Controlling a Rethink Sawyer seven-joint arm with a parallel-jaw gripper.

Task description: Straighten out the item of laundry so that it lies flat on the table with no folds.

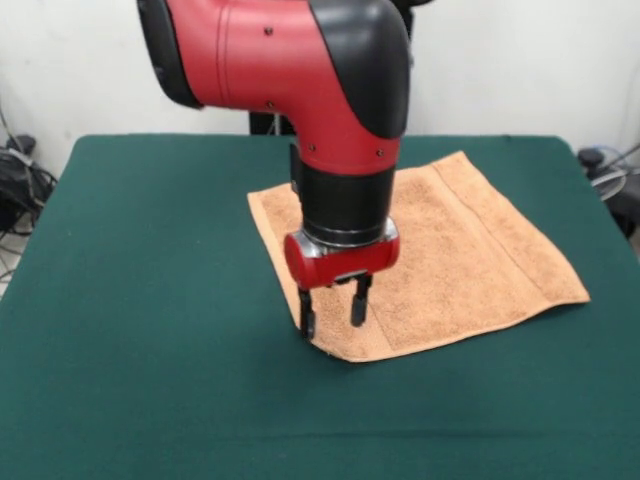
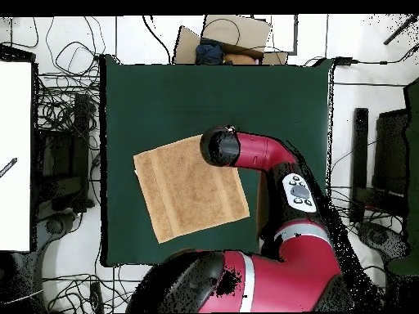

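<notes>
The orange-tan towel (image 1: 450, 250) lies spread on the dark green table (image 1: 150, 300), right of centre, and looks nearly flat; a woven band runs along its right side. No white tags show. My gripper (image 1: 332, 312) points straight down over the towel's near left edge, fingers apart and empty. One fingertip (image 1: 307, 324) is at the towel's edge, and I cannot tell whether it touches. In the overhead view the towel (image 2: 184, 192) lies left of centre on the table (image 2: 164, 90). There the arm's wrist (image 2: 219, 147) hides the gripper over the towel's upper right corner.
The red and black arm (image 1: 300, 60) comes down from above and covers part of the towel's far edge. In the overhead view a cardboard box (image 2: 233, 37) sits beyond the table's top edge, cables (image 2: 65, 123) lie to the left, and a white board (image 2: 16, 155) stands at far left.
</notes>
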